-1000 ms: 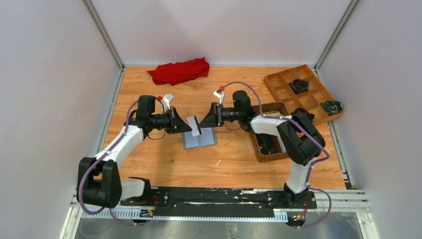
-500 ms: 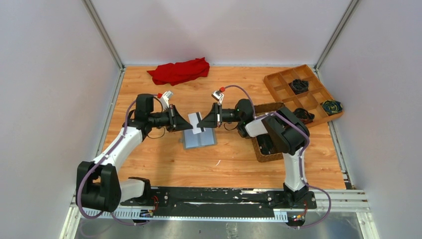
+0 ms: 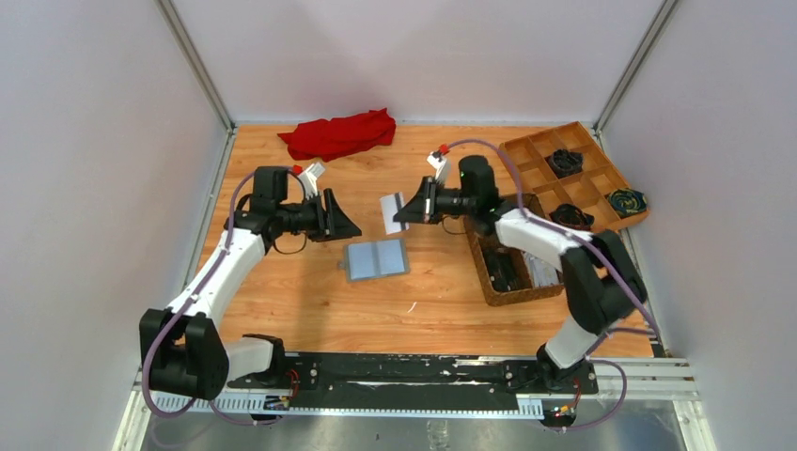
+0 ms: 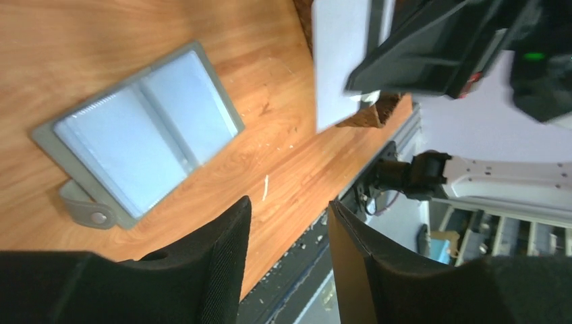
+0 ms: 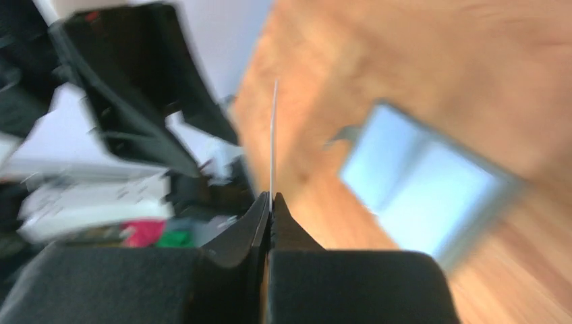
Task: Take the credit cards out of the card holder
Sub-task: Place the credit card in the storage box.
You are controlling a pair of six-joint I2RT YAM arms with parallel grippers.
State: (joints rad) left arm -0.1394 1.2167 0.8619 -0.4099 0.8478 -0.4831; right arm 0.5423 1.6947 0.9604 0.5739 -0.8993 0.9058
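The grey card holder (image 3: pixel 376 260) lies open and flat on the wooden table, its pale blue-grey inside facing up; the left wrist view also shows this card holder (image 4: pixel 141 135). My right gripper (image 3: pixel 406 214) is shut on a pale credit card (image 3: pixel 388 214), held in the air above and behind the holder. In the right wrist view the card (image 5: pixel 272 142) stands edge-on, pinched between the closed jaws of that gripper (image 5: pixel 270 199). My left gripper (image 3: pixel 350 228) hovers left of the holder, open and empty. Its own view of the left gripper (image 4: pixel 289 206) shows bare table in the gap.
A red cloth (image 3: pixel 338 133) lies at the back of the table. A wooden divided tray (image 3: pixel 573 174) sits at the back right, with a brown woven basket (image 3: pixel 507 268) in front of it under the right arm. Metal rails run along both sides.
The left gripper opened, let go of the card and rose a little. The right gripper shut on the card and carried it up and to the right.
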